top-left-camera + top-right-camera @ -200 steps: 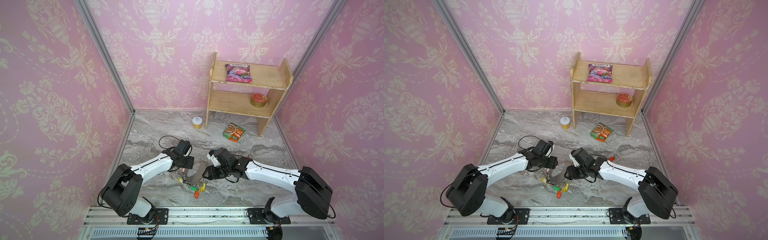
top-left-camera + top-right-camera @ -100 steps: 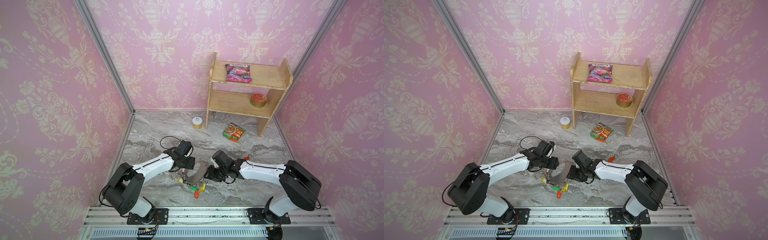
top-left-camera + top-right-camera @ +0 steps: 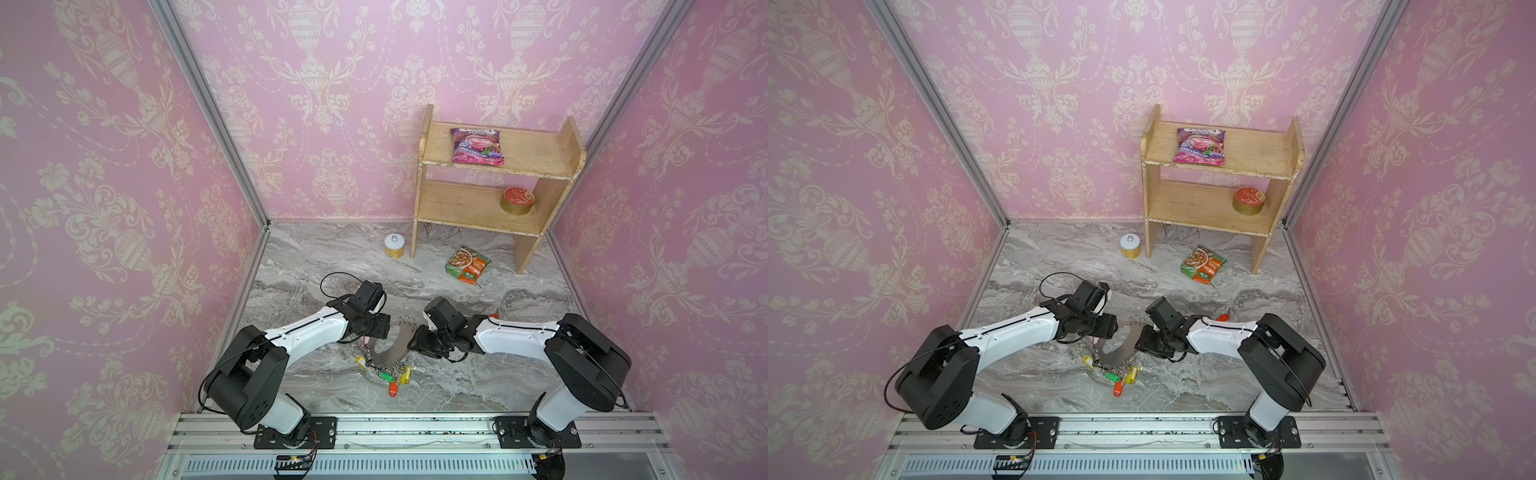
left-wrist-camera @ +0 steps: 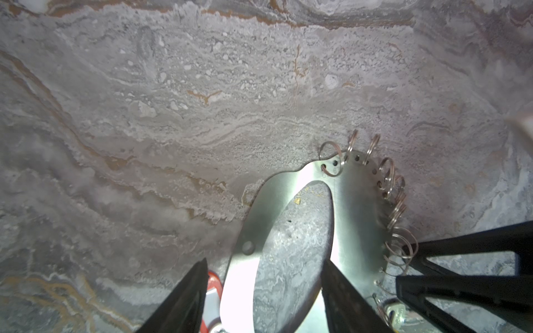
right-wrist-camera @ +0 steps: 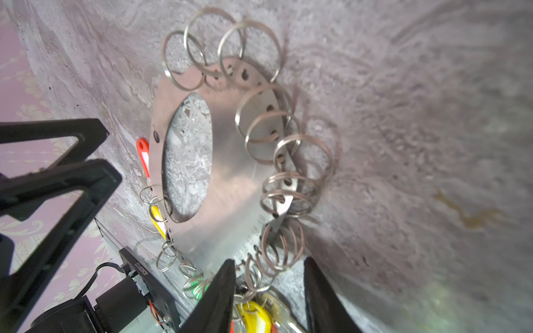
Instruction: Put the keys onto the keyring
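While spread apart, straddles the plain narrow side of the flat silver crescent-shaped metal keyring (image 4: 354,216) with the left end effector (image 4: 264,261), not pinching it. Brackets the ringed outer edge with the right end effector (image 5: 268,259), small wire rings (image 5: 288,201) between the fingers (image 5: 219,294); possibly gripping, cannot tell. Finds the keyring lying flat near the front middle of the grey marble bench (image 3: 478,374), just beside the silver keys (image 3: 388,376) with red, orange, yellow and green plastic tags.
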Motion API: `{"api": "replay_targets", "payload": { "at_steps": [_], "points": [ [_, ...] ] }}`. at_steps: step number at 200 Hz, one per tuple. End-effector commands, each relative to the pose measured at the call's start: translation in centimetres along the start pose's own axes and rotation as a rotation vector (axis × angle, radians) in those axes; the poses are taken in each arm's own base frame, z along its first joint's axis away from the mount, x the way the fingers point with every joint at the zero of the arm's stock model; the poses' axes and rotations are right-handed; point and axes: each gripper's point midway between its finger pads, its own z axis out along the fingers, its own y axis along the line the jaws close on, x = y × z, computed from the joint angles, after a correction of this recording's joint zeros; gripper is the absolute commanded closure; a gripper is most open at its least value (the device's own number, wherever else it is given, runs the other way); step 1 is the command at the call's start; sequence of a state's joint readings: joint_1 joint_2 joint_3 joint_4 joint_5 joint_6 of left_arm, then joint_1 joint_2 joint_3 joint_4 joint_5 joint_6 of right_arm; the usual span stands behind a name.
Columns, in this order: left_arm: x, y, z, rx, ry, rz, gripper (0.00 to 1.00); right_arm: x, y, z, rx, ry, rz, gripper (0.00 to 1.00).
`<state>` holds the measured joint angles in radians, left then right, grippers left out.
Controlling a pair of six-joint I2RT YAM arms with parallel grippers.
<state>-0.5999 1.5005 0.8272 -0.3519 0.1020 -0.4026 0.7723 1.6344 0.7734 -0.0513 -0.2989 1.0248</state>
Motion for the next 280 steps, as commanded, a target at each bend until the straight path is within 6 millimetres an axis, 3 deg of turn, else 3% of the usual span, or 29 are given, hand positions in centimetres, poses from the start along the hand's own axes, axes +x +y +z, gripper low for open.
{"api": "replay_targets", "payload": {
  "at_steps": [1, 81, 105, 153, 199, 280],
  "points": [
    [0.6, 0.0, 0.3, -0.002, 0.015, 0.006, 0.35, -1.3, 1.3, -0.2, -0.034, -0.029, 0.0, 0.59],
    [0.4, 0.0, 0.2, -0.005, 0.006, 0.005, 0.35, -2.9, 4.3, -1.6, -0.131, -0.065, -0.031, 0.59],
    [0.3, 0.0, 0.1, -0.005, 0.005, 0.008, 0.35, -2.8, 3.5, -1.7, -0.098, -0.054, -0.033, 0.58],
    [0.3, 0.0, 0.0, -0.008, 0.001, 0.016, 0.35, 0.5, 1.2, -1.9, -0.023, 0.03, 0.012, 0.58],
    [0.4, -0.1, 0.1, 0.002, 0.004, 0.017, 0.35, 1.8, 1.1, -1.4, -0.005, 0.078, 0.021, 0.58],
    [0.5, 0.1, 0.3, -0.006, 0.009, 0.023, 0.34, 1.2, 1.3, -0.2, 0.001, 0.078, 0.022, 0.58]
  ]
}}
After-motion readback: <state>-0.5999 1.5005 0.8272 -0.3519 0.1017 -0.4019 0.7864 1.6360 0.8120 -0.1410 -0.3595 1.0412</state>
